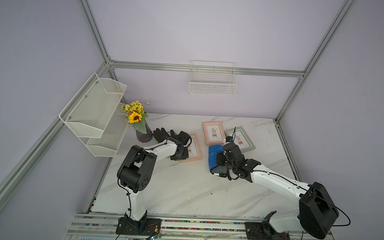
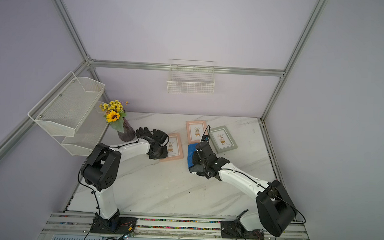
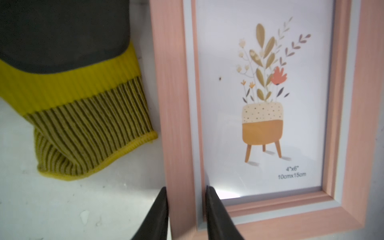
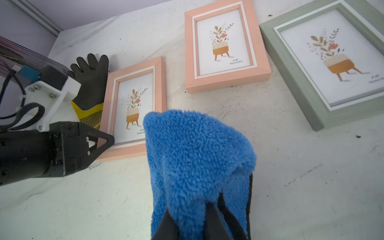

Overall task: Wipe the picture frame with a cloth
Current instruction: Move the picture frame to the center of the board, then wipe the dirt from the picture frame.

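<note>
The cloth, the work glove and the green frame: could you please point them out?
cloth (image 1: 213, 155): a top view, blue face.
work glove (image 3: 83, 116): left wrist view, striped cuff.
green frame (image 4: 299, 79): right wrist view, green border.

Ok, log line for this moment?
left end effector: clamped on nearer pink frame side rail | right end effector: shut on cloth | cloth: beside that frame, not on it | glove: on frame's other side

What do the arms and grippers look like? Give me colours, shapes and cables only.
Both arms, the left arm and the right arm, have white links between bulky black joint housings. Thin black cables run along them. The left gripper and right gripper are black with tapered fingers. A white bracket with a blue plug sits on the left wrist.
</note>
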